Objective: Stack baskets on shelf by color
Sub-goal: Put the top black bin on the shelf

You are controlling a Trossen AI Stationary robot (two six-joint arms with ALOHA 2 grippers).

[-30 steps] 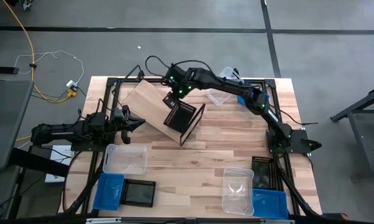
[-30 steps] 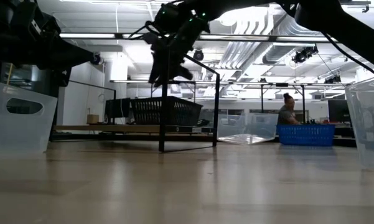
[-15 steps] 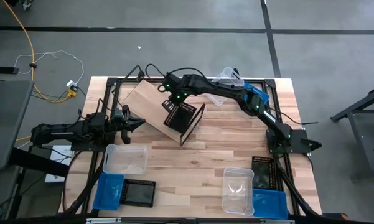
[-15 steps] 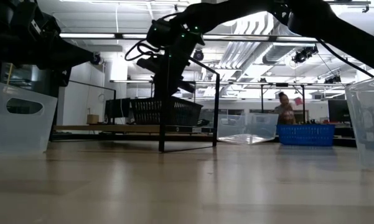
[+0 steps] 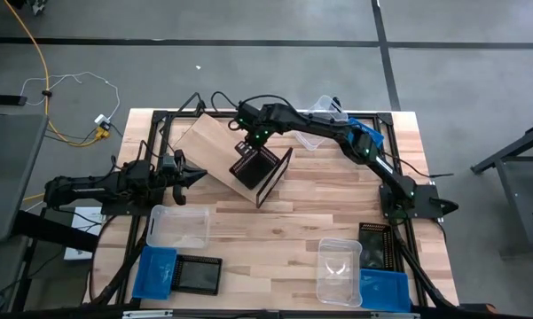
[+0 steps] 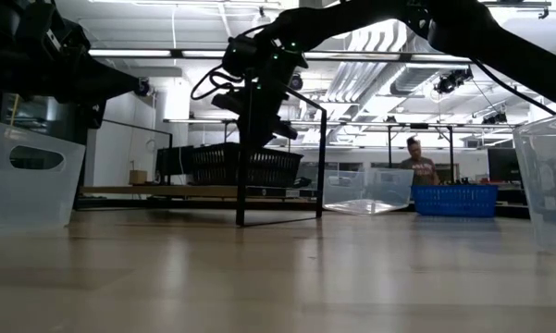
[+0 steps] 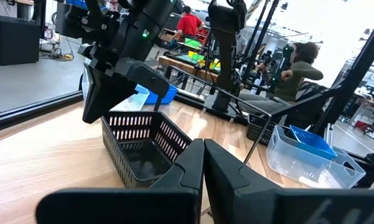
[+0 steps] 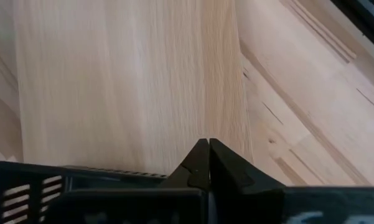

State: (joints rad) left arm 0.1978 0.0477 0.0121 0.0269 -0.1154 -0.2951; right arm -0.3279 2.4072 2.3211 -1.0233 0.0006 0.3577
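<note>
Since a second ago, the black basket [image 5: 254,166] has been turned and shifted slightly on the shelf [image 5: 233,155], and the right gripper [image 5: 246,144] has been closed from part-open to fully shut on that basket's rim, as the right wrist view shows. This is judged to mean that the basket is now under control and can be seated or shifted inside the frame.

Taken from the left, the left gripper [image 5: 179,172] is held just beside the shelf's left end, its jaws shut on nothing. Below it, a clear basket [image 5: 177,226], a blue basket [image 5: 153,271] and a second black basket [image 5: 199,274] are lined along the near left edge. The shelf is set askew at mid-table, with bare wood left open in front of it for moving. Farther right, another clear basket [image 5: 339,270] and more blue and black ones are crowded at the near right corner, so little room is judged free there.
</note>
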